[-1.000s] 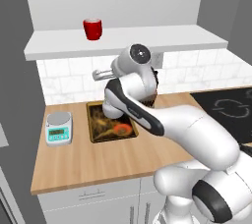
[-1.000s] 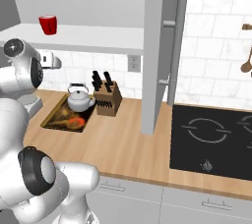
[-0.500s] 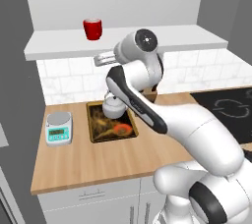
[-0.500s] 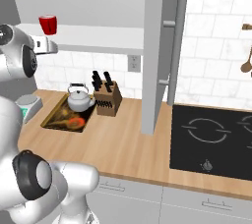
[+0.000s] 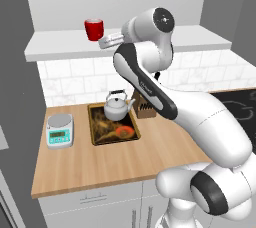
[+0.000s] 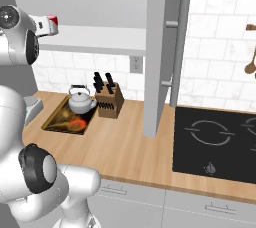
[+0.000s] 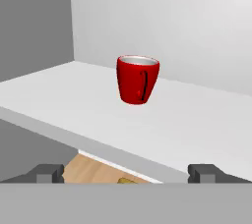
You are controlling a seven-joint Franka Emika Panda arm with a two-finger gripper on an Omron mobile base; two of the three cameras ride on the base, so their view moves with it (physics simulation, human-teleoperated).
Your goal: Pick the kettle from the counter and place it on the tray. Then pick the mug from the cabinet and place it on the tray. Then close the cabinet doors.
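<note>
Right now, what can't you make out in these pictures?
- Mug: right base view, mostly hidden behind the arm.
- Gripper: hand view, finger bases cut off by the bottom edge.
- Tray: its painted picture is too small to read in both base views.
- Kettle hides the tray's back part.

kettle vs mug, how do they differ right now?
The kettle is silver, with spout and arched black handle; the mug is red, with a side handle. The kettle is bigger. The kettle sits on the tray; the mug stands on the cabinet shelf. Both are upright.
</note>
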